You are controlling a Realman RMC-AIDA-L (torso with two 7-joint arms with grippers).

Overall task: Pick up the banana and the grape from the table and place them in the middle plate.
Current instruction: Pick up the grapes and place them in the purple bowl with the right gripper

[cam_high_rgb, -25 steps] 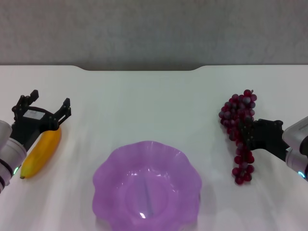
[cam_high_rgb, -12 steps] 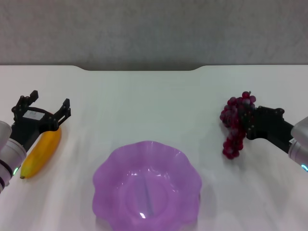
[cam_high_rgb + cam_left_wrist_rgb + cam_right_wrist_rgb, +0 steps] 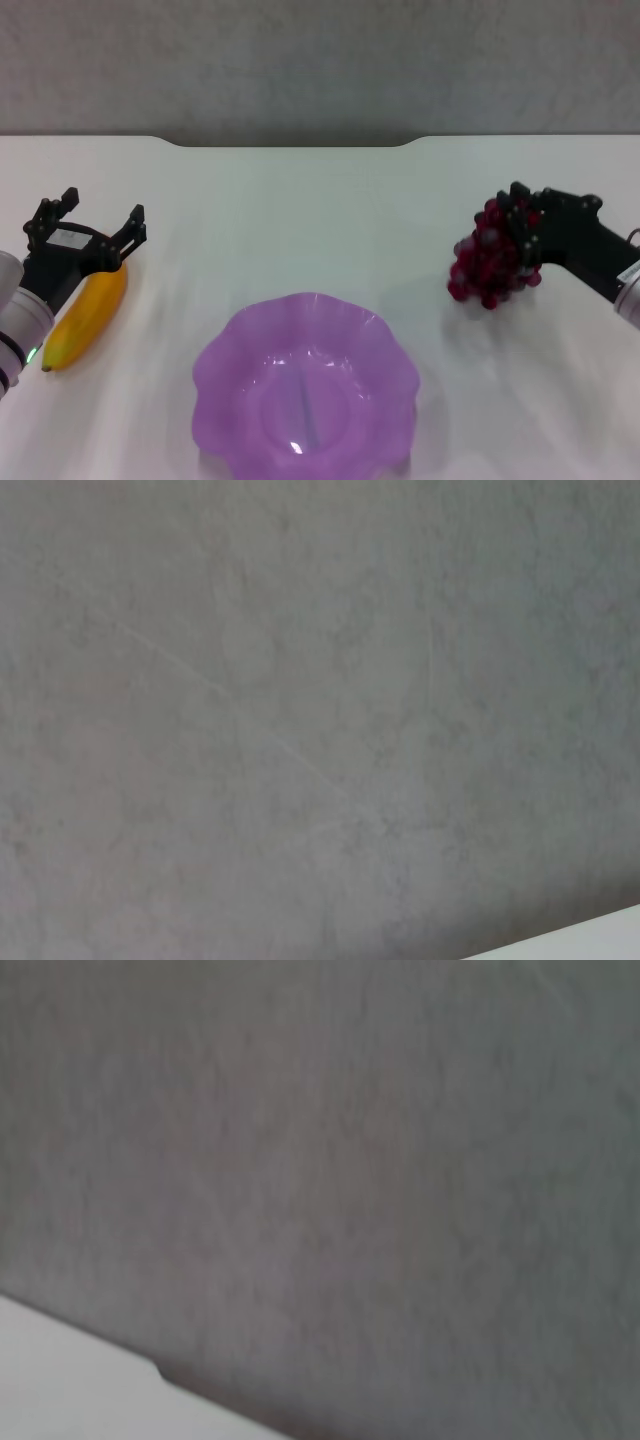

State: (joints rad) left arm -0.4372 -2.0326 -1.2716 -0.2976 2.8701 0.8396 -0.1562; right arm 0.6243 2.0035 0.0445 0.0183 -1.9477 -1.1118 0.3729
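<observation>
Two pieces of fruit and one plate sit in the head view. Nearest the robot, at the middle of the bench's near edge, lies the middle plate [image 3: 305,390], translucent purple with a scalloped rim and nothing in it. The white bench [image 3: 300,220] carries it flat.

Farther back toward the left edge, the banana [image 3: 85,315] lies on the bench, its length running diagonally from the near-left toward the far-right, with its dark tip at the near end. The left gripper [image 3: 90,222] is at the banana's far end, its two black fingers spread wide apart and holding nothing; its body overlaps the far end of the fruit, but whether it touches the peel cannot be told.

On the right side, about as far back, the right gripper [image 3: 515,235] is clamped on the grape [image 3: 487,265]. The dark red bunch hangs bunched up from the black fingers near its top, and a soft shadow lies on the bench beneath and left of it; the lowest berries are clear of the surface. The bunch is well apart from the plate, to the plate's far right.

Beyond everything, the bench's far edge shows its shallow notch against a grey wall [image 3: 320,60]. Both wrist views show mostly that grey wall, with a sliver of white bench at one corner.
</observation>
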